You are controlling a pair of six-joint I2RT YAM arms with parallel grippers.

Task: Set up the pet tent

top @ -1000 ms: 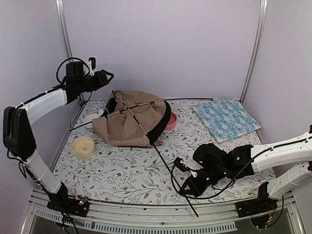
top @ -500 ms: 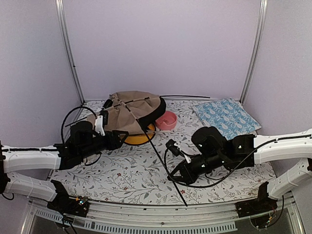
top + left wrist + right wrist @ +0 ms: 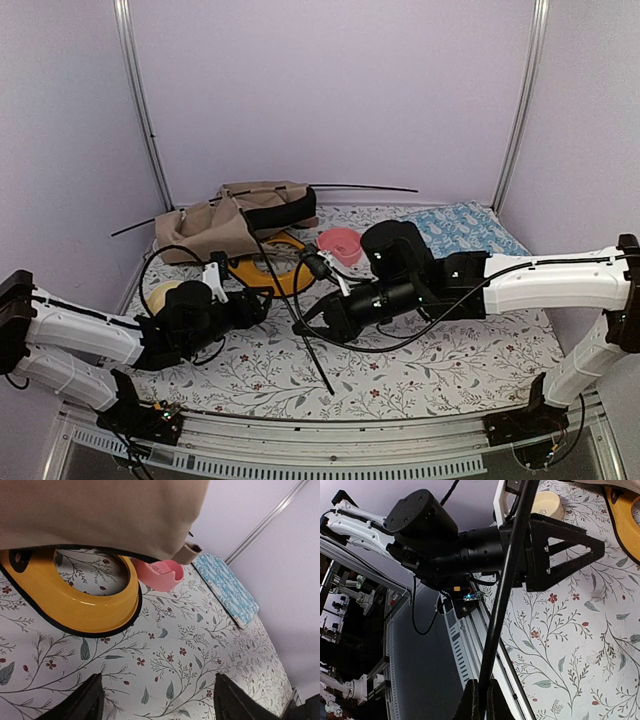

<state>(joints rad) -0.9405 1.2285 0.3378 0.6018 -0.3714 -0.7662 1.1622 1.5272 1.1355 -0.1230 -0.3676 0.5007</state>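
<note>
Currently right gripper clenched on black pole; left gripper released, empty; advise steady pole tension, lifting pet tent evenly.

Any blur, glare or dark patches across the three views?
Top external: even, soft light, no glare, sharp. Left wrist: pet tent fabric, up close, looks flat and featureless; left gripper is a dark silhouette. Right wrist: pole and table are sharp; the room beyond the table edge is underexposed.
</note>
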